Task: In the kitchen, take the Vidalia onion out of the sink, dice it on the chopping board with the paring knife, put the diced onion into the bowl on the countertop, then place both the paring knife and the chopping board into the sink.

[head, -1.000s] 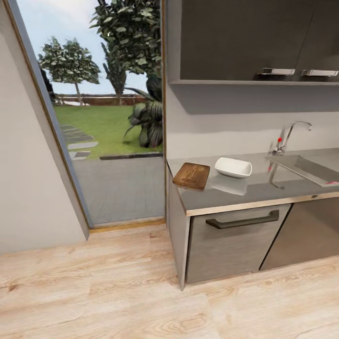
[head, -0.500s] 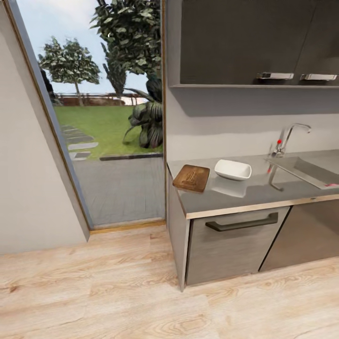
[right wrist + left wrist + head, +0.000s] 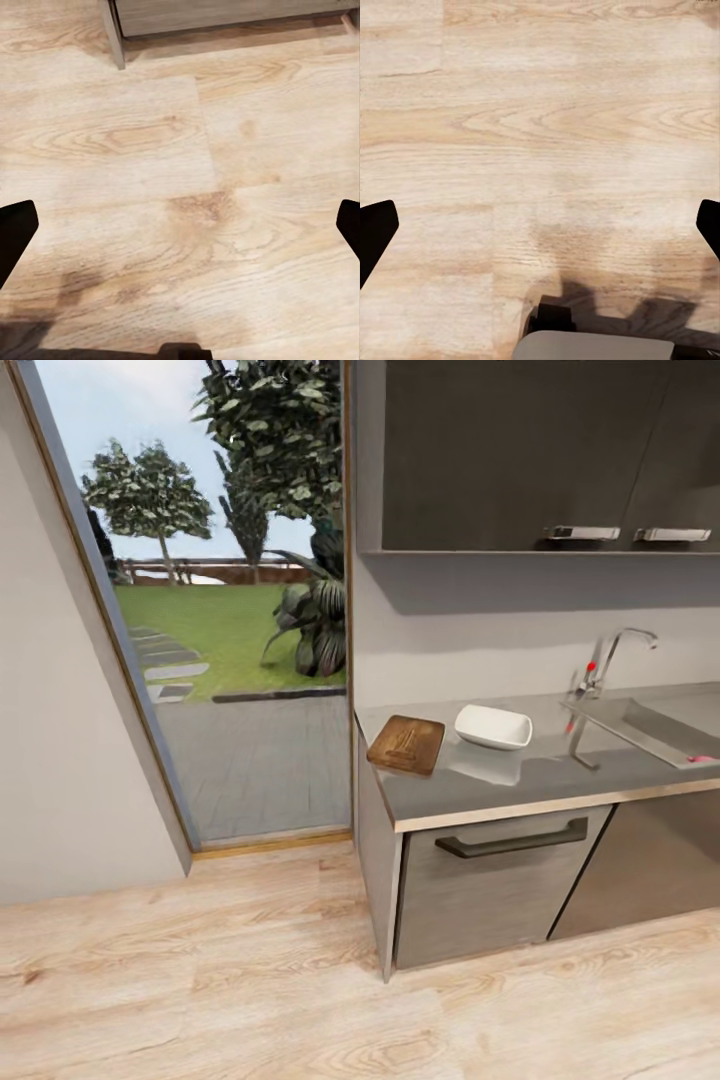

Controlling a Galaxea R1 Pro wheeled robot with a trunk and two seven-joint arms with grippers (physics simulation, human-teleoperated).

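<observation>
I am steering toward the sink (image 3: 650,725) at the frame's right edge; the chopping board (image 3: 406,744) and bowl (image 3: 493,727) sit centre-right. Left gripper (image 3: 540,225) and right gripper (image 3: 180,225) both hang wide apart over floor. I should stop squarely at the basin; a pink speck there may be the onion.

Grained wooden chopping board (image 3: 406,743), glossy grey countertop (image 3: 520,775), chrome tap (image 3: 608,660).
</observation>
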